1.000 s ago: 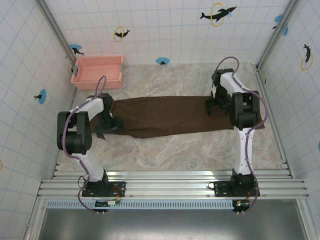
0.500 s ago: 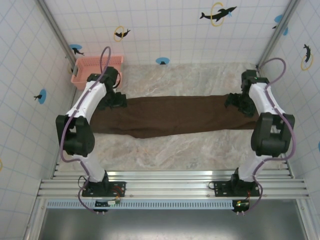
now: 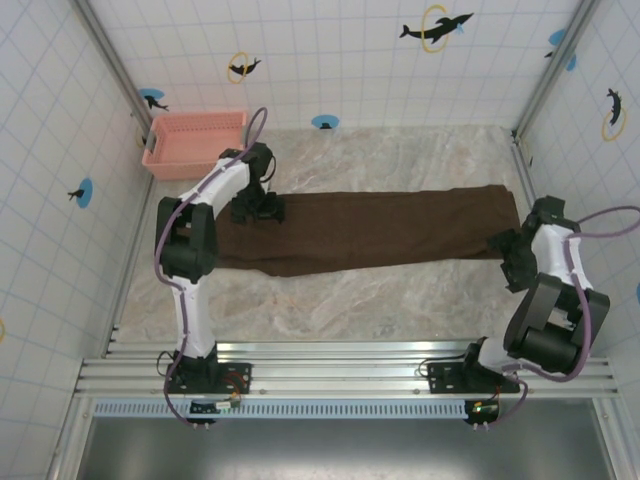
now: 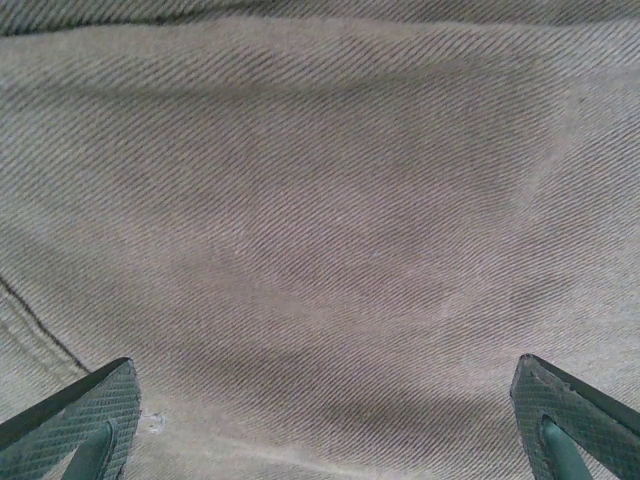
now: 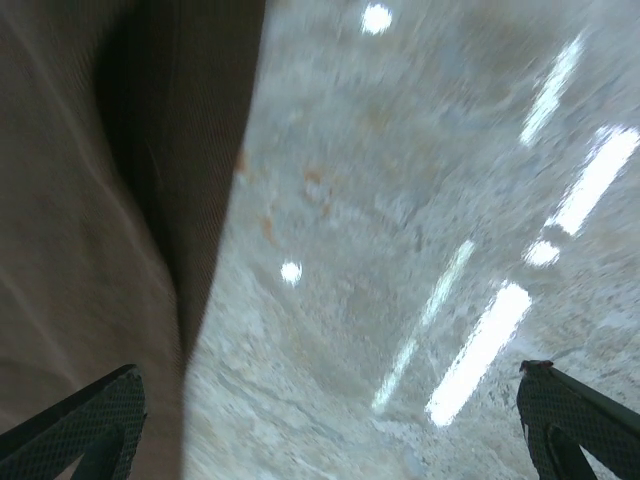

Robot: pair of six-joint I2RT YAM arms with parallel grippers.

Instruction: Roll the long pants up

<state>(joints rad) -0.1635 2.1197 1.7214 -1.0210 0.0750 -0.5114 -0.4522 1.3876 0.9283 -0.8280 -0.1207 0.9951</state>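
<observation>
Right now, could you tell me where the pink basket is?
In the top view, the pink basket sits in the far-left corner of the table, just beyond the left end of the long pants.

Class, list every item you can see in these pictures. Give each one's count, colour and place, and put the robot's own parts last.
long pants: one pair, dark brown, laid flat across the middle of the table, running left to right
basket: one, pink, far left corner of the table, apart from the pants
table: one, grey-beige marble pattern, under the pants and basket
walls: white tiles, around the table
dolphin stickers: several, dark, with blue or yellow rings, on the walls
rail: silver, along the near edge
left hand: one, black, open, over the pants near their left end
right hand: one, black, open, over the right edge of the pants
</observation>
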